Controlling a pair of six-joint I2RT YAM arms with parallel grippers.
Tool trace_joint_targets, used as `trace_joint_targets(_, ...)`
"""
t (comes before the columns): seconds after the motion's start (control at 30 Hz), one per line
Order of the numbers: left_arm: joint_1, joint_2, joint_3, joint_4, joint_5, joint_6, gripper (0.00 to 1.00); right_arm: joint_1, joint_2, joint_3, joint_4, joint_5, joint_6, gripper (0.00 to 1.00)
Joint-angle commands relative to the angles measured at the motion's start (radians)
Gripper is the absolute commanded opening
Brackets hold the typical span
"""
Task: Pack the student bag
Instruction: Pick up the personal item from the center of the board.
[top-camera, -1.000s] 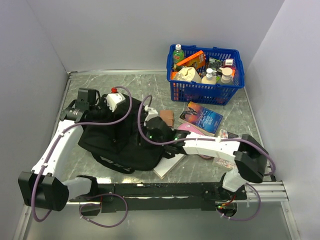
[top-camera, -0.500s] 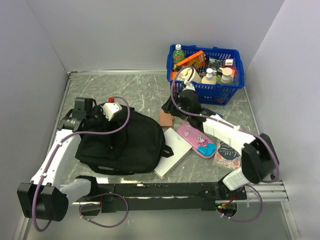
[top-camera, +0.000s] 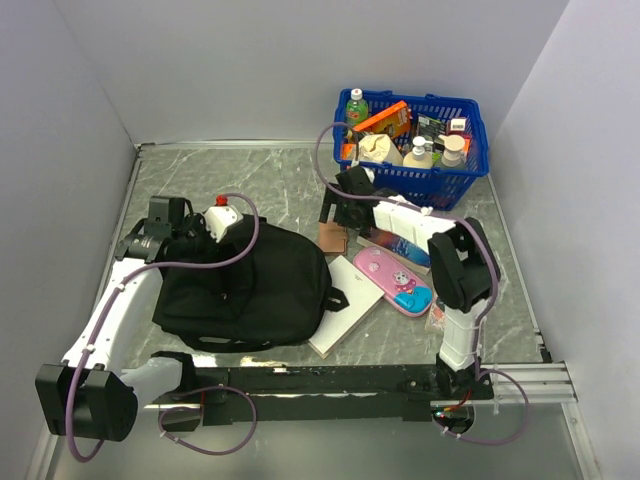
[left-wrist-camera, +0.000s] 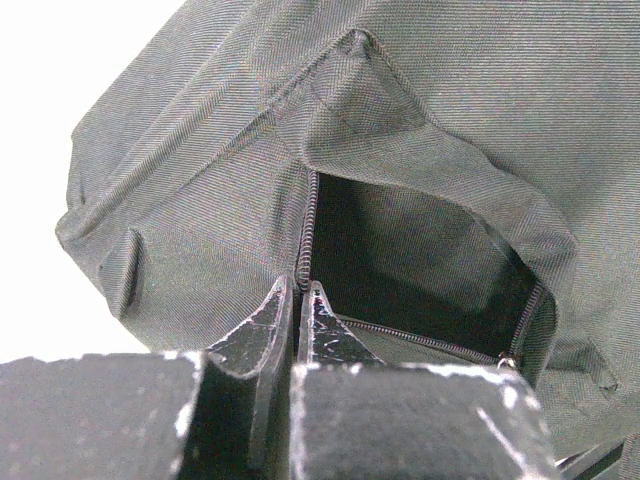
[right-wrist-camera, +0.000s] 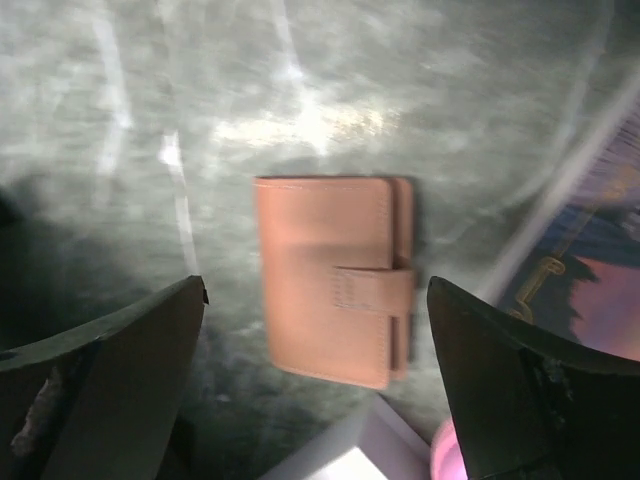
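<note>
Matt woven-cloth student bag (top-camera: 250, 285); glossy stone-look table (top-camera: 250, 170)

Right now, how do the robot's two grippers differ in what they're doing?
The left gripper is shut, pinching the zip edge at the opening of the student bag; the right gripper is wide open and holds nothing. The left gripper touches the bag, while the right gripper hangs over a brown wallet lying on the table. Both are dark in colour.

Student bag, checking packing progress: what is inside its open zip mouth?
Only dark lining shows inside the student bag; no item is visible. Deeper parts are hidden by fabric and shadow.
</note>
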Motion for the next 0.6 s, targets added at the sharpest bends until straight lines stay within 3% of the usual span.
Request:
trace_joint_targets(0.0, 0.015, 0.001, 0.024, 0.015, 0.036, -0.009, 0.01, 0.008, 0.074, 0.135, -0.123, 0.097, -0.048, 1.0)
trace_joint_targets(0.27, 0.017, 0.029, 0.073, -0.027, 0.056, -0.043, 0.01, 0.059, 0.223, 0.344, -0.294, 0.164, -0.073, 1.0)
trace_joint_targets(0.57, 0.017, 0.004, 0.081, -0.034, 0.054, -0.063, 0.01, 0.059, 0.206, 0.266, -0.298, 0.21, -0.078, 1.0)
